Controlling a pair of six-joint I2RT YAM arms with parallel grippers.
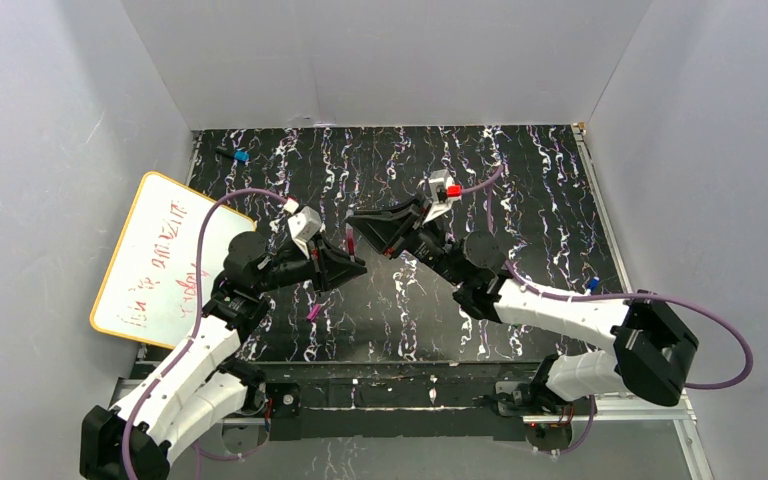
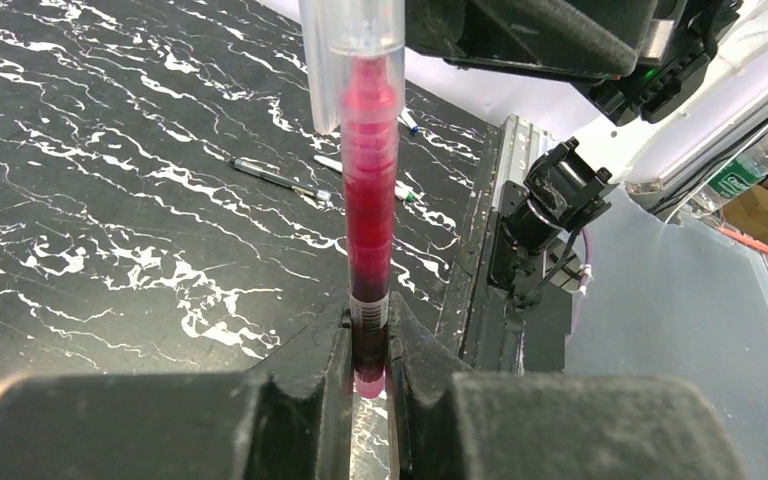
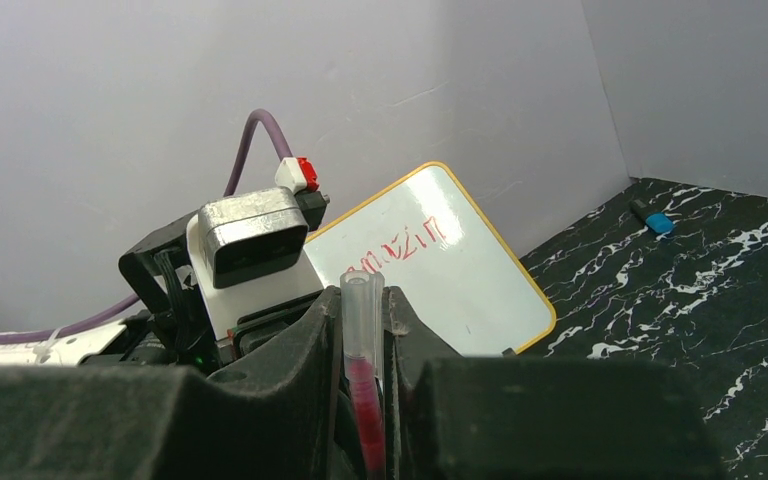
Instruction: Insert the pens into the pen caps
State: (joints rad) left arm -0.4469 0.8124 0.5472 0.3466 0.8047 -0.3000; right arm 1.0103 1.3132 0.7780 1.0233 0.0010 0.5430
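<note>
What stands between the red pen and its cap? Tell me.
Nothing visible: the red pen in the left gripper already sits partly inside the clear cap that the right gripper holds.

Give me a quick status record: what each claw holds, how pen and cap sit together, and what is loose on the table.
left claw: shut on the red pen, gripping its lower end
right claw: shut on the clear cap
pen and cap: the pen's upper end is inside the cap; cannot tell if it is fully seated
loose on table: dark pen; magenta cap
left of the mat: whiteboard with red writing
</note>
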